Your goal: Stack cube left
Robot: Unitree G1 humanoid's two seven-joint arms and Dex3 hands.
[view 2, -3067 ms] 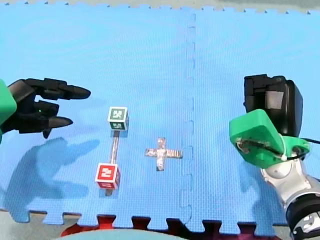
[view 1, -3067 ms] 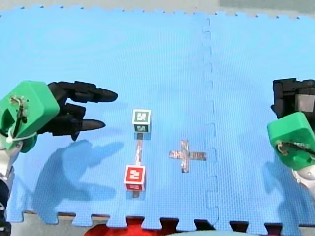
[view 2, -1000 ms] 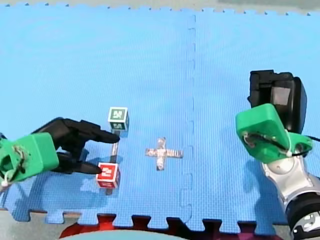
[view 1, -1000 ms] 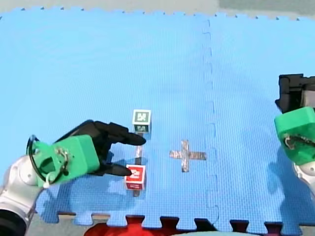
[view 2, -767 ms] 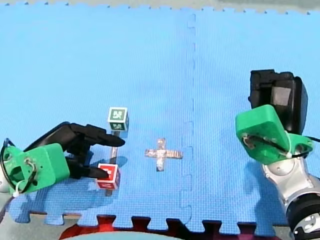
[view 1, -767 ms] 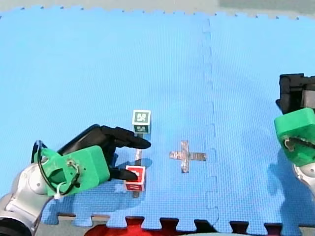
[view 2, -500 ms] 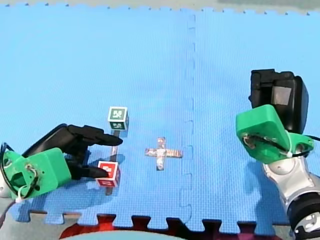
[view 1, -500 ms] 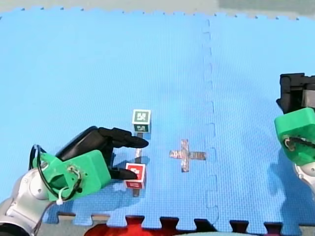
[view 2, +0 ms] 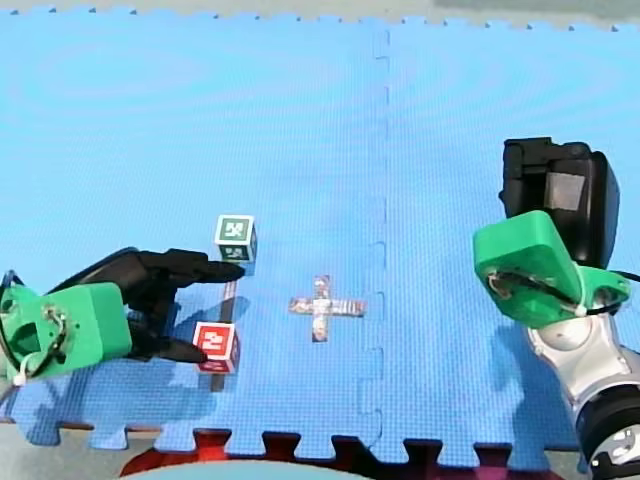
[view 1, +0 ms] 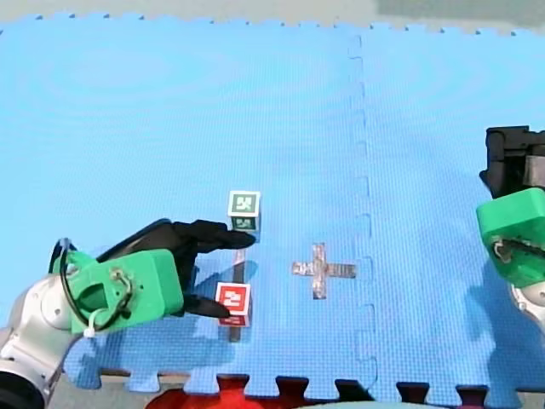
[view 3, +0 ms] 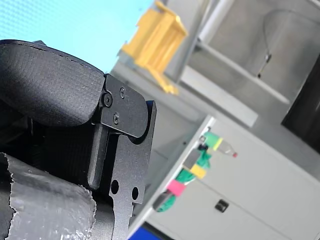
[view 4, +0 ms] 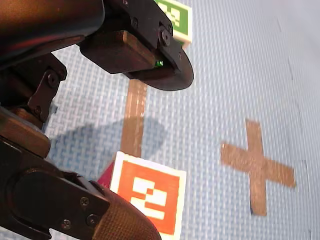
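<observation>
A red cube (view 1: 232,304) sits near the front edge of the blue mat, with a green cube (view 1: 244,210) a little behind it. A strip of tape (view 1: 240,266) runs between the two. My left hand (view 1: 232,274) has come in from the left and is open. Its lower fingertip (view 1: 216,308) is at the red cube's left side, and an upper finger (view 1: 230,239) reaches over the tape just in front of the green cube. The second wrist view shows the red cube (view 4: 150,196) between those black fingers (view 4: 150,70). My right hand (view 2: 553,203) hangs at the mat's right side.
A tape cross (view 1: 321,270) lies on the blue foam mat (view 1: 255,111) to the right of the cubes. A seam (view 1: 364,170) runs front to back through the mat. The mat's front edge (view 1: 281,388) is close in front of the red cube.
My left hand swung in from the far left to the red cube and has barely shifted in the last half second. Both cubes stay put. My right hand drifted slightly right.
</observation>
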